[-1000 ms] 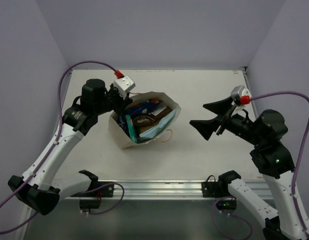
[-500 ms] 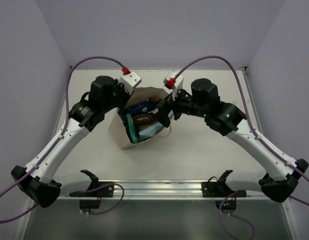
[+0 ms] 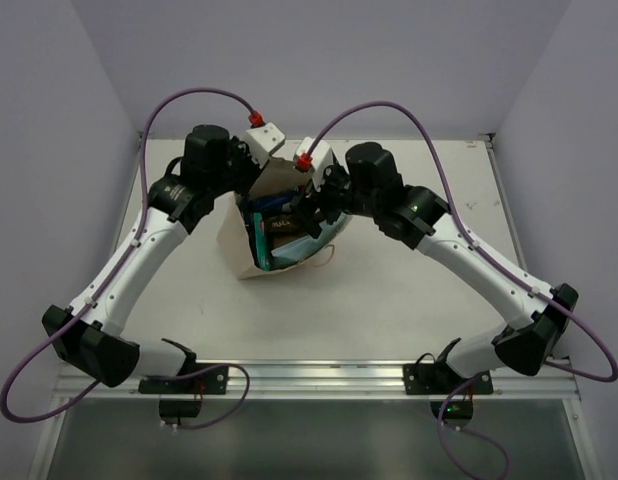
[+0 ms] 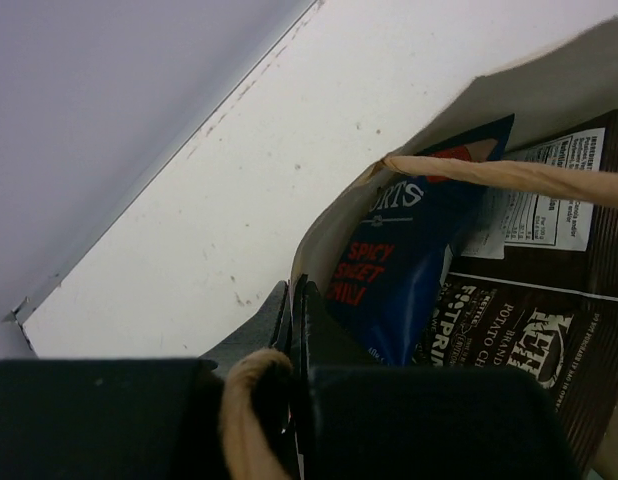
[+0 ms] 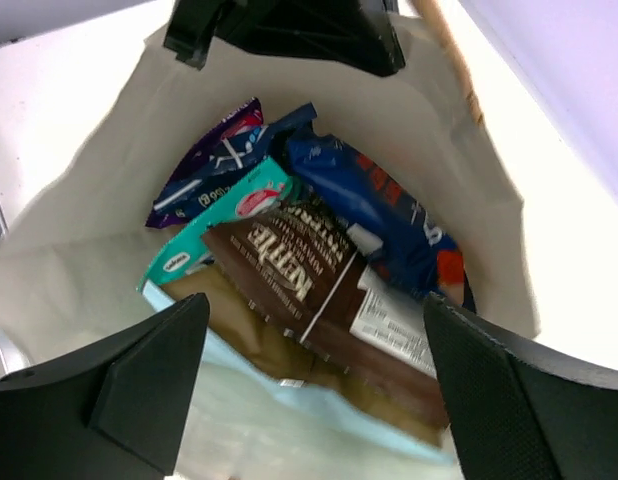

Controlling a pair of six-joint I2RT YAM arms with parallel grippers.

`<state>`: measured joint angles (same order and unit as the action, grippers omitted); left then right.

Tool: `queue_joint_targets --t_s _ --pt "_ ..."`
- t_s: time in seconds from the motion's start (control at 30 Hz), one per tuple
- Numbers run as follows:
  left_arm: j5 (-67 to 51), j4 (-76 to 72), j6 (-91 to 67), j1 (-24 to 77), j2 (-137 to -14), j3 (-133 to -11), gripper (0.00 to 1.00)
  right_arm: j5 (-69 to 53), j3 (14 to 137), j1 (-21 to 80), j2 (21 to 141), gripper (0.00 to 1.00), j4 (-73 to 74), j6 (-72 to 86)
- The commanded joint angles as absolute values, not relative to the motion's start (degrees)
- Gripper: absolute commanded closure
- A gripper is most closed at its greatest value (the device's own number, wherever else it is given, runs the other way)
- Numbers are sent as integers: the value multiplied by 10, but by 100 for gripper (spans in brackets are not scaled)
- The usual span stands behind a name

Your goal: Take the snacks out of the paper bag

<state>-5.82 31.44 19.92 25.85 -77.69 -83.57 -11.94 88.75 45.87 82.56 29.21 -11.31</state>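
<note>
Inside bag, purple packet, unseen from left wrist

Six snack packets, one paper bag

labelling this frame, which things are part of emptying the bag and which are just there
In the job: paper bag, brown packet, dark blue packet, teal packet, purple packet, left pincer, right pincer.
Just there: table, purple cables, front rail.

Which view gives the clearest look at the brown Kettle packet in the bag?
Right wrist: the brown Kettle packet lies on top, label readable. Left wrist catches part of it beside the dark blue packet. Top view shows a dark patch inside the paper bag.
</note>
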Motion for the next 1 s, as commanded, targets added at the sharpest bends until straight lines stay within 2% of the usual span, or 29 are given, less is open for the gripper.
queue_joint_targets --t_s 0.0,0.2,0.27,0.47,0.97 --pt "-119 263 232 266 -705 -835 100 -138 880 461 803 11 251 -128" --pt "-177 263 198 289 -621 -756 100 -168 779 462 762 23 186 -133" --pt "-175 263 191 292 -603 -723 100 -170 741 464 752 24 162 -142" --pt "-163 265 175 294 -590 -681 100 -147 683 481 745 27 132 -166" --pt "-186 269 124 311 -595 -679 100 -102 679 553 760 28 106 -152"
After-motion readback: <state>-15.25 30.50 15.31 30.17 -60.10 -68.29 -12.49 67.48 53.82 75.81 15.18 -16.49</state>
